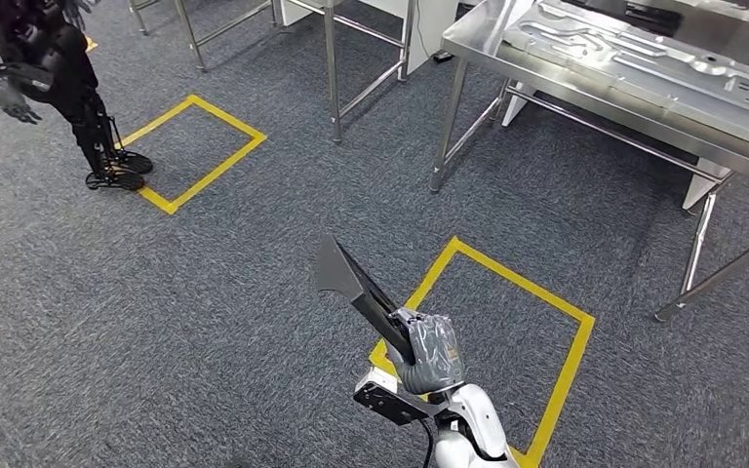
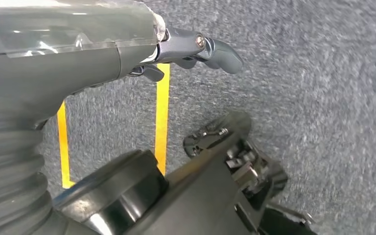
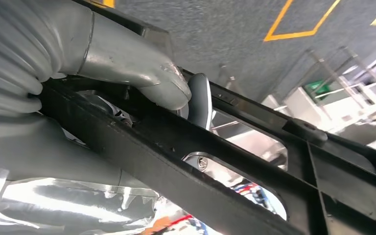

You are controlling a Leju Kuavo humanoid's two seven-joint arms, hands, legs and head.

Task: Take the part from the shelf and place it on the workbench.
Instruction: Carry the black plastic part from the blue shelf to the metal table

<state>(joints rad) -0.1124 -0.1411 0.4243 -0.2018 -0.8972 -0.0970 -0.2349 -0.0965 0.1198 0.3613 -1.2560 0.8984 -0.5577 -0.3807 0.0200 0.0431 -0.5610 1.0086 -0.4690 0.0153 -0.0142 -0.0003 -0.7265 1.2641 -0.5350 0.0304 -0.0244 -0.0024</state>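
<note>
My right hand grips a flat black part low in the middle of the head view; the part sticks out up and to the left over the carpet. In the right wrist view the thumb and fingers wrap one bar of the black framed part. The steel workbench stands at the upper right, some way ahead of the hand. My left hand hangs over the carpet with its fingers apart and nothing in it.
A large pressed metal panel covers much of the workbench top. A yellow taped square marks the floor before the bench, a second one lies further left. Another dark robot stands top left. Steel table legs rise behind.
</note>
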